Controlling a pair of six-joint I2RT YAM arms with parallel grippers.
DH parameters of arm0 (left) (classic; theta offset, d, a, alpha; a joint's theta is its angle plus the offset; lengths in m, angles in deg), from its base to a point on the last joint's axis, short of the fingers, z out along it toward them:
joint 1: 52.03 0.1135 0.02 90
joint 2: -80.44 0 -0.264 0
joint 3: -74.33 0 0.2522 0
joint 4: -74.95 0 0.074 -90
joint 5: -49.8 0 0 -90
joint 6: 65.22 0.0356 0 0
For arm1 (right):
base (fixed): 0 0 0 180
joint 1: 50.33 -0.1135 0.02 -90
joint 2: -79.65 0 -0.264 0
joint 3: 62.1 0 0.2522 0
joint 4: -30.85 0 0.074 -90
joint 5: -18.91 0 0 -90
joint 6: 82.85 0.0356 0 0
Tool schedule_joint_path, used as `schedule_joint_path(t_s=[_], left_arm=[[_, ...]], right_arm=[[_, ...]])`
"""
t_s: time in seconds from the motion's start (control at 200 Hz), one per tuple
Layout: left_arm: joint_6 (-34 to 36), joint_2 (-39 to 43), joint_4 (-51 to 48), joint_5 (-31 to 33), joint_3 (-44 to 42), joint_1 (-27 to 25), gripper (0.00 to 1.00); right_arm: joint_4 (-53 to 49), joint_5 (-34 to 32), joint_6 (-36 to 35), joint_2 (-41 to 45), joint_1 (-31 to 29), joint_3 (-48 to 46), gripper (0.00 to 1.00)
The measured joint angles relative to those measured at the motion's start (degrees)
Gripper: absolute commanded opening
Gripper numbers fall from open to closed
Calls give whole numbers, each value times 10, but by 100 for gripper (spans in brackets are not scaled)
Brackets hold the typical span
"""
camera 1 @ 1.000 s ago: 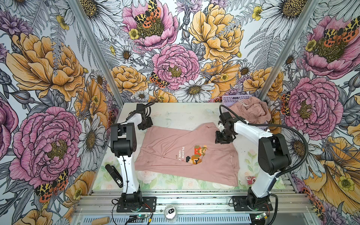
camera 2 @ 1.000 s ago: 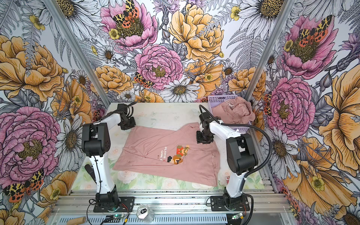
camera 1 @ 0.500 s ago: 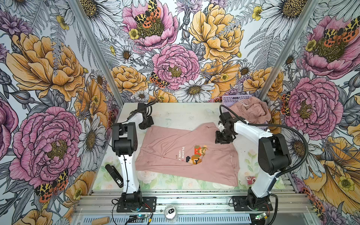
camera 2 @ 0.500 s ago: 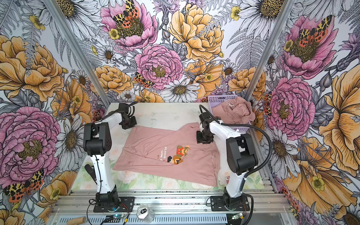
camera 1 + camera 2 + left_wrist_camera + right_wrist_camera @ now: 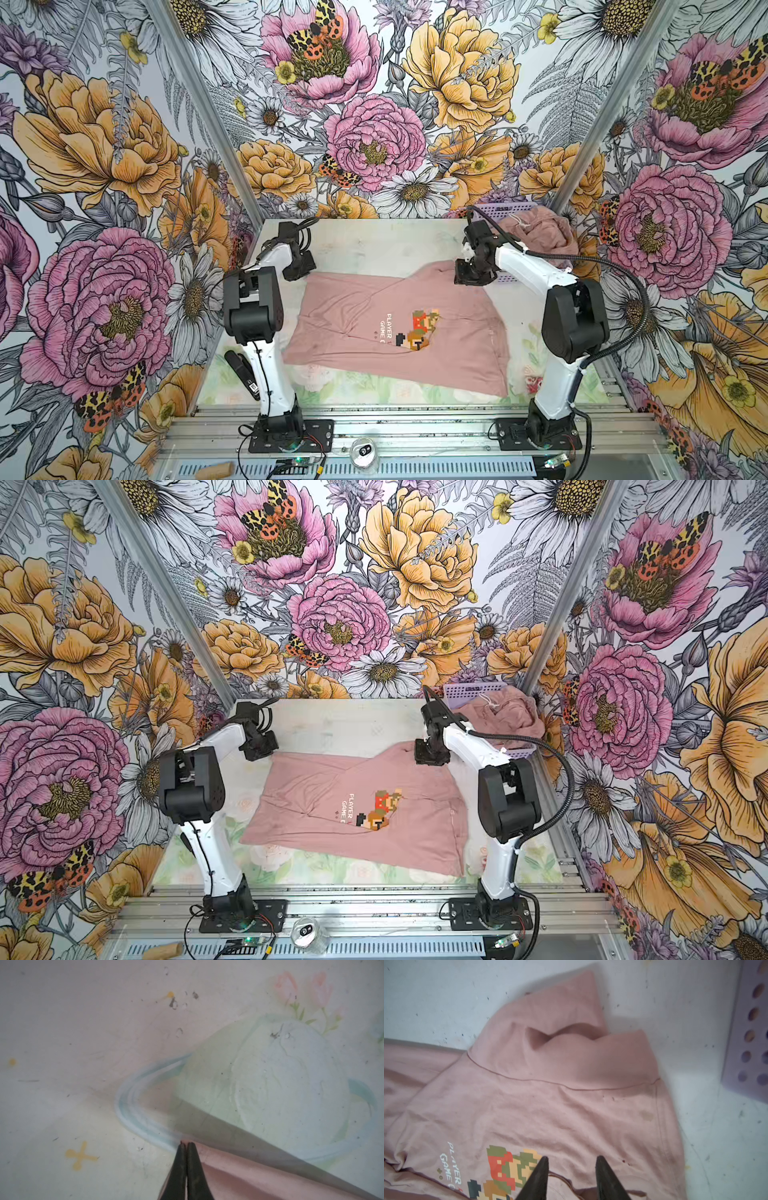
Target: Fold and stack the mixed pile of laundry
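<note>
The left end effector (image 5: 186, 1145) has just clenched on the corner of the dusty-pink pixel-print T-shirt (image 5: 374, 316), the right end effector (image 5: 572, 1157) hanging released above it: draw the corner over slowly, keeping the hem taut.

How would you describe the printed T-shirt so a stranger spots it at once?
Start at the table. The T-shirt lies spread across its middle. Unlike the bunched pink garment in the lilac basket, it bears a pixel-art figure and white lettering.

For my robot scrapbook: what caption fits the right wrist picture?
Open right pincer over the dusty-pink pixel-character T-shirt, lilac perforated plastic basket nearby.
</note>
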Motion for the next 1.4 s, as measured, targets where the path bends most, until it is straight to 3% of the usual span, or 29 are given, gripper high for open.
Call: schedule_joint_path(t_s=[0.42, 0.806, 0.901, 1.171, 1.401], left_arm=[[0, 16, -7, 0, -36, 18, 0], [0, 16, -7, 0, -36, 15, 0], [0, 16, -7, 0, -36, 14, 0], [-3, 16, -7, 0, -36, 11, 0], [-7, 16, -7, -2, -36, 11, 0]], right_arm=[[33, -11, -7, -207, 21, 235, 43], [40, 36, -28, -247, 17, 254, 43], [44, 39, -30, -262, 16, 254, 37], [59, 37, -28, -271, 16, 256, 0], [72, 35, -25, -267, 16, 262, 0]])
